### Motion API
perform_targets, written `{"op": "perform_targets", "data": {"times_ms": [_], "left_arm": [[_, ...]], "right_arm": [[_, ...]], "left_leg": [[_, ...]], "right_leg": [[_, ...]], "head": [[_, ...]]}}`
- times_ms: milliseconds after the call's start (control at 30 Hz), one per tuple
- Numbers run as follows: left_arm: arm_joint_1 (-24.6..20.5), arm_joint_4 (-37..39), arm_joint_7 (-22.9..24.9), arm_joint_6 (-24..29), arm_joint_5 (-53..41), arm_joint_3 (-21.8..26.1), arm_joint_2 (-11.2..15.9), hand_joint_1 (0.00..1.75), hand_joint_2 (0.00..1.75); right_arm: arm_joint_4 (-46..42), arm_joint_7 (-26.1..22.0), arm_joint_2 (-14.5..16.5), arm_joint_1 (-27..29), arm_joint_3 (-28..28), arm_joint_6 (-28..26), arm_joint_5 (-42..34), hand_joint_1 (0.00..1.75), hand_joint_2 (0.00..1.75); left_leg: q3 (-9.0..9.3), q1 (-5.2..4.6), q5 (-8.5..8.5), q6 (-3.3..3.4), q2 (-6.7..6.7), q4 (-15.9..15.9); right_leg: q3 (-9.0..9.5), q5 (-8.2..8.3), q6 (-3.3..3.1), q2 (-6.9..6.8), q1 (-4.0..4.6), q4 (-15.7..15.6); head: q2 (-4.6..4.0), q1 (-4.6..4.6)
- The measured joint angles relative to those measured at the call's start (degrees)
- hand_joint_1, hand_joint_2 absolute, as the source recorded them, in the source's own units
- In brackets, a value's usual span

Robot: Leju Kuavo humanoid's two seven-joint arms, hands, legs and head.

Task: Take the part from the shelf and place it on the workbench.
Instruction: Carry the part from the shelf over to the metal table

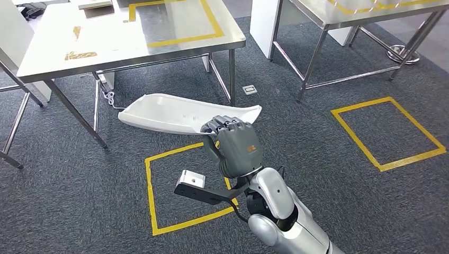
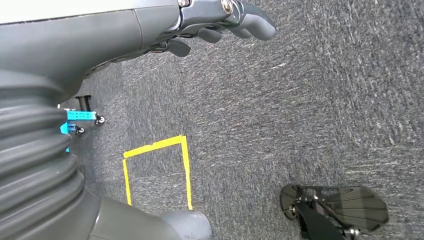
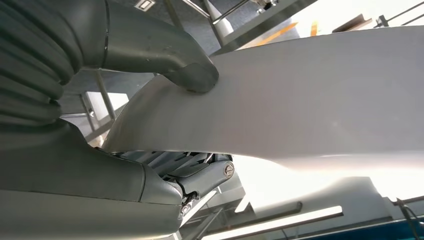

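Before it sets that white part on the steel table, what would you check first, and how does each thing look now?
1. Grip: right robot hand holds the white curved part, thumb on one face, fingers on the other: ok.
2. Part clear of the floor: ok.
3. Steel workbench top inside the yellow tape outline bare: ok.
4. Left robot hand holds nothing, hangs over the carpet: ok.
5. Part level: tilted, not ok.
6. Grip firmness: cannot tell.

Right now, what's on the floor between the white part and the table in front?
Grey carpet with a small floor socket plate and a white cable, head view: they lie between the white part in the right robot hand and the table.
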Motion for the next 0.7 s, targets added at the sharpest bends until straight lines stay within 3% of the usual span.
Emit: {"op": "perform_targets", "data": {"times_ms": [100,300,433,533,600,700], "left_arm": [[0.1,0.0,-0.1,0.1,0.0,0.0,-0.1,0.00,1.75],[-0.1,0.0,0.0,0.2,-0.1,0.0,-0.1,0.00,1.75],[-0.1,0.0,0.0,0.2,-0.1,0.0,-0.1,0.00,1.75],[-0.1,0.0,0.0,0.3,-0.1,0.0,0.0,0.00,1.75],[-0.2,0.0,0.0,0.3,-0.1,0.0,0.0,0.00,1.75],[-0.1,0.0,-0.1,0.3,-0.1,0.0,-0.1,0.00,1.75]], "right_arm": [[0.0,-0.2,0.0,-0.1,0.0,-0.4,-0.1,1.75,1.75],[0.0,-0.5,0.0,0.0,-0.1,-1.0,-0.1,1.75,1.75],[0.0,-0.6,0.0,0.0,-0.1,-1.5,-0.1,1.75,1.75],[0.0,-0.6,0.1,0.0,-0.1,-1.5,0.0,1.75,1.75],[0.0,-0.7,0.1,-0.1,-0.1,-1.5,0.0,1.75,1.75],[0.0,-0.7,0.0,0.0,-0.2,-1.5,0.0,1.75,1.75]], "left_leg": [[-0.04,-0.02,0.15,0.29,-0.20,-0.1],[-0.19,-0.49,0.03,1.33,-0.19,0.1],[-0.34,-0.96,-0.07,2.02,-0.21,0.2],[-0.19,-0.74,0.14,2.67,-0.42,-0.2],[0.17,-0.45,0.15,3.14,-0.67,-0.5],[0.01,-0.40,-0.33,3.44,-1.07,-0.5]], "right_leg": [[0.09,0.27,-0.45,0.02,0.03,-0.3],[0.36,0.72,1.48,-0.01,-0.39,-1.1],[0.44,0.82,2.37,-0.08,-0.84,-1.2],[0.33,1.26,3.02,0.07,-1.00,-0.1],[-0.93,-0.72,3.20,0.65,-1.08,2.8],[-6.02,-5.71,3.35,1.18,-1.11,12.6]], "head": [[0.00,0.01],[0.00,-0.01],[0.01,-0.02],[0.01,-0.01],[0.01,0.10],[0.00,0.21]]}}
